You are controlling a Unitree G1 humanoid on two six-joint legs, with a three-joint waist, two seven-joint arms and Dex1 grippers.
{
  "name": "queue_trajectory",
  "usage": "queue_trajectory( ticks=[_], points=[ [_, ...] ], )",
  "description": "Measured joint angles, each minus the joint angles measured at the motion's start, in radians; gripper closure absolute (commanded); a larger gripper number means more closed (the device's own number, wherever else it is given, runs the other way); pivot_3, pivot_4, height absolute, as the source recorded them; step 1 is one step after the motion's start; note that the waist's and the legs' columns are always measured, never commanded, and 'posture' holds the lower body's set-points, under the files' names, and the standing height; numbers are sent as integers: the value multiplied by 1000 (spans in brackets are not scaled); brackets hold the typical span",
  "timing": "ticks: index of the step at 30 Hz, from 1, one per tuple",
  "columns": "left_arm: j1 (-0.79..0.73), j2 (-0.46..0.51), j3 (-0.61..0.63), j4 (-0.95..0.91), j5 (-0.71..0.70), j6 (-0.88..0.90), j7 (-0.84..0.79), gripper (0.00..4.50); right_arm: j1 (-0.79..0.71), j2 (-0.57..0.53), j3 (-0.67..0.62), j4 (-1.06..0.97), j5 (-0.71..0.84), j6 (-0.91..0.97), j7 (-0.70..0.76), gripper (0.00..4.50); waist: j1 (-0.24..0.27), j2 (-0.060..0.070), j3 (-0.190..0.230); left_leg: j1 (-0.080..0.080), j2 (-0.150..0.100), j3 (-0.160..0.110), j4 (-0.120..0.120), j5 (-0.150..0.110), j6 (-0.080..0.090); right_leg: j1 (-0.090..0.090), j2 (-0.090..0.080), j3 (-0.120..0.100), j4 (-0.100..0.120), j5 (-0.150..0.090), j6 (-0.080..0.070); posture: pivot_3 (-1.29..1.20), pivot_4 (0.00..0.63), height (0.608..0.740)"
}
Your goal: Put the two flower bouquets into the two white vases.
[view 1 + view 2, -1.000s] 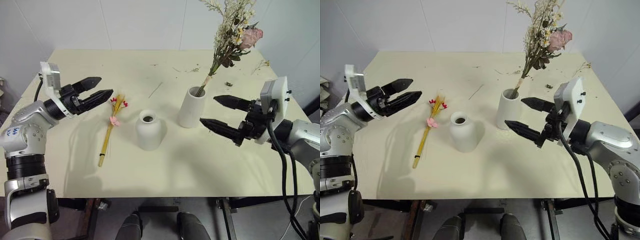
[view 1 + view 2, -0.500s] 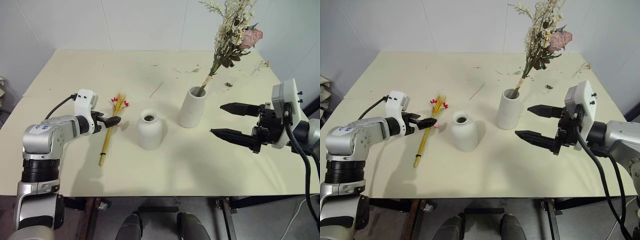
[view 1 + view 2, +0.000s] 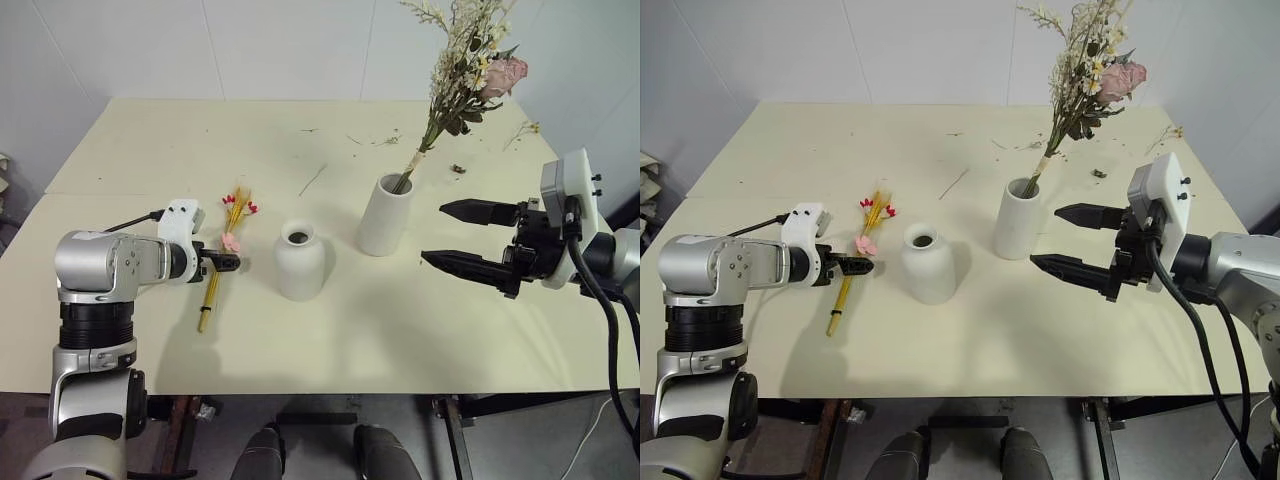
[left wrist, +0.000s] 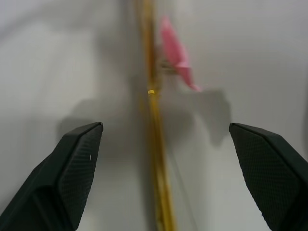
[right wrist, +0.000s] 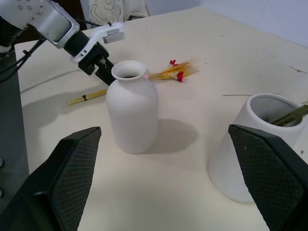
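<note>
Table (image 3: 330,330); straw-yellow bouquet (image 3: 222,252) (pink-blossomed).

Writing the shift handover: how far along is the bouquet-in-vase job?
Done: the bushy bouquet stands in the tall vase. In hand: the left end effector, open, straddles the slim bouquet, which lies flat on the table. Left: grasp it and put it in the short vase, which is empty. Right end effector idles open.

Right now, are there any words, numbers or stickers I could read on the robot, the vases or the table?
None can be read.
Short round-bellied white vase: plain, no text.
Taller white cylinder vase holding the bushy dried bouquet with a pale pink rose: plain, no label.
Cream table: no writing, just scattered dried bits.
Slim yellow straw bouquet: no tag.
</note>
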Motion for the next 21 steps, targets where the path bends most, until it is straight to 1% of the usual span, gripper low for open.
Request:
queue_trajectory(
  ticks=[7,12,21],
  points=[
    [0,-1,-16,48,26,-59,-16,2962,0,3,2,-1,0,0,-9,0,1,0,0,0,0,0,0,0,0,0,-1,0,0,0,0,0,150,740],
    [0,7,-49,59,28,-79,-48,4433,0,3,2,-2,0,1,-16,0,3,0,0,0,-1,0,0,0,0,0,-1,0,0,0,0,0,150,740],
    [0,0,-40,65,36,-89,-53,4473,1,3,2,-2,-1,1,-20,0,5,0,0,0,-1,0,1,0,0,1,-1,0,0,0,0,0,150,740]
  ],
)
